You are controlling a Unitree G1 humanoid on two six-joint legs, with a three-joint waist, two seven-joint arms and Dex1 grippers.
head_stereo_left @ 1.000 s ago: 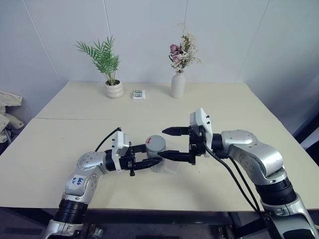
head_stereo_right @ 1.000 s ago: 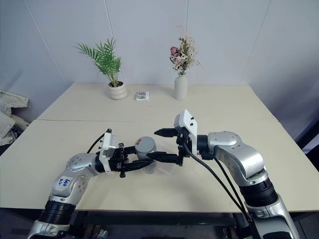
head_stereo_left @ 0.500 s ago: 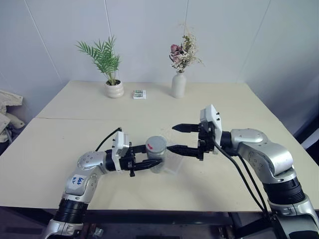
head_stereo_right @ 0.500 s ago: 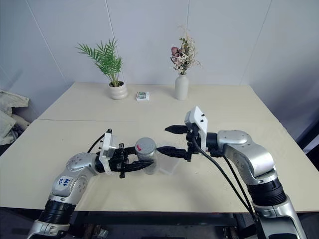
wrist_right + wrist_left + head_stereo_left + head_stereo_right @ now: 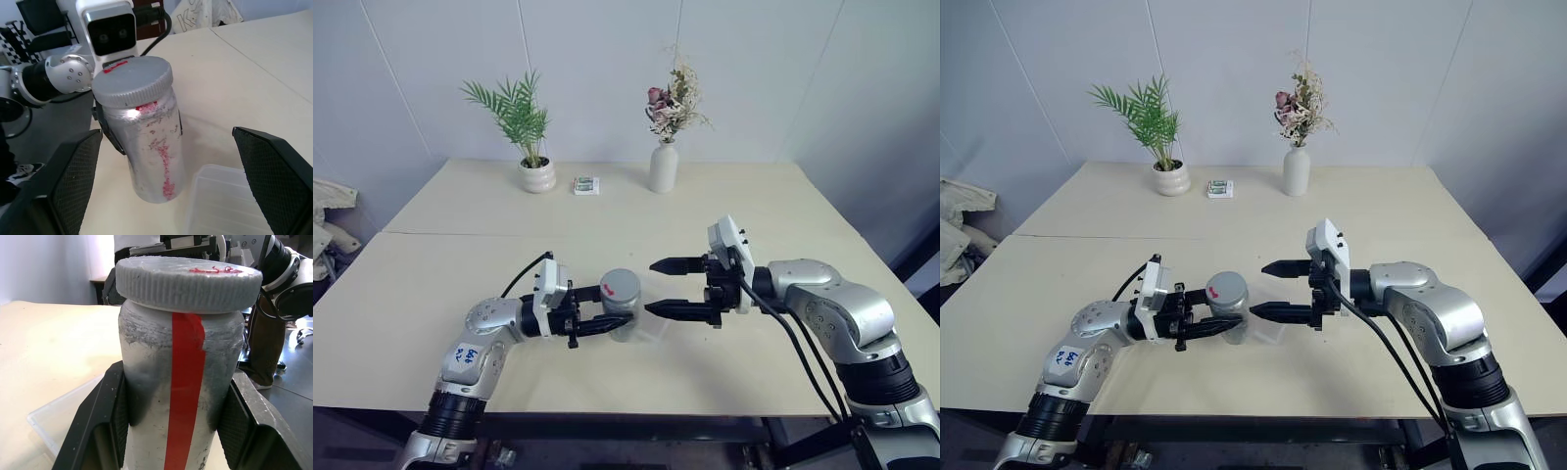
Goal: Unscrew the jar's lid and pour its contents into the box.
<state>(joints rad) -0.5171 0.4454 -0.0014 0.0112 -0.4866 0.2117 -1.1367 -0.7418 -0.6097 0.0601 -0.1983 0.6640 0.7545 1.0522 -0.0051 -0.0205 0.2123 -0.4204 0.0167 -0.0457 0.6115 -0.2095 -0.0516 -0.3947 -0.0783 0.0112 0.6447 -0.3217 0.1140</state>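
Jaws of the left gripper point(image 5: 607, 320) stay clamped on the body of the jar point(image 5: 622, 304), held upright just above the near part of the table point(image 5: 431, 264), its lid point(image 5: 621, 285) still on. The right gripper point(image 5: 658, 287), spread wide and empty, has backed off to the right since a second ago and now stands clear of the lid. Beneath and just right of the jar lies the clear box point(image 5: 230, 205). Unscrewing looks unfinished; probably a regrasp comes next.
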